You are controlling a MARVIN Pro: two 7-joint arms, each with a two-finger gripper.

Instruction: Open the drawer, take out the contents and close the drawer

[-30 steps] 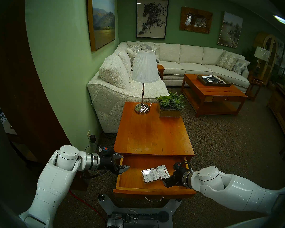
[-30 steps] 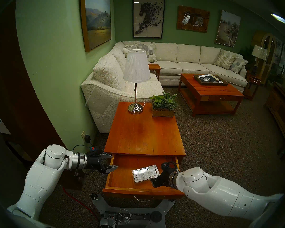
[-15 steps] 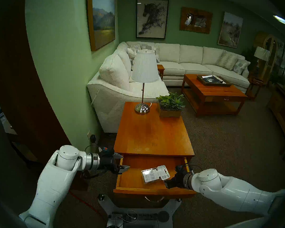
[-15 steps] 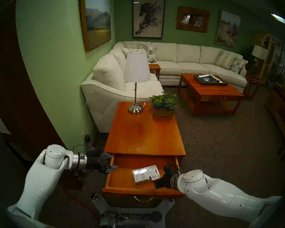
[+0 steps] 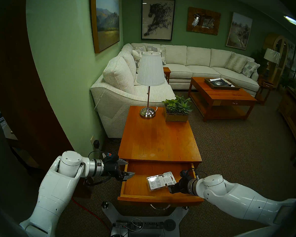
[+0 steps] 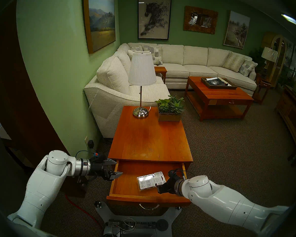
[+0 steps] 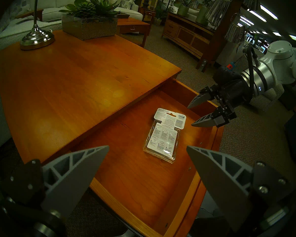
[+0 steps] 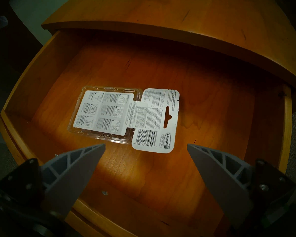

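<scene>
Lowered slightly into the drawer [image 5: 161, 196] since the earlier frame, the right gripper [image 8: 146, 150] is spread, empty, just short of the blister pack [image 8: 125, 118] lying inside — extraction and closing remain undone.

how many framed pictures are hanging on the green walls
4: a mountain landscape on the left wall, then on the back wall a dark horse picture, a rough wood-framed piece and a pale tree landscape. More may hang out of view.
</scene>
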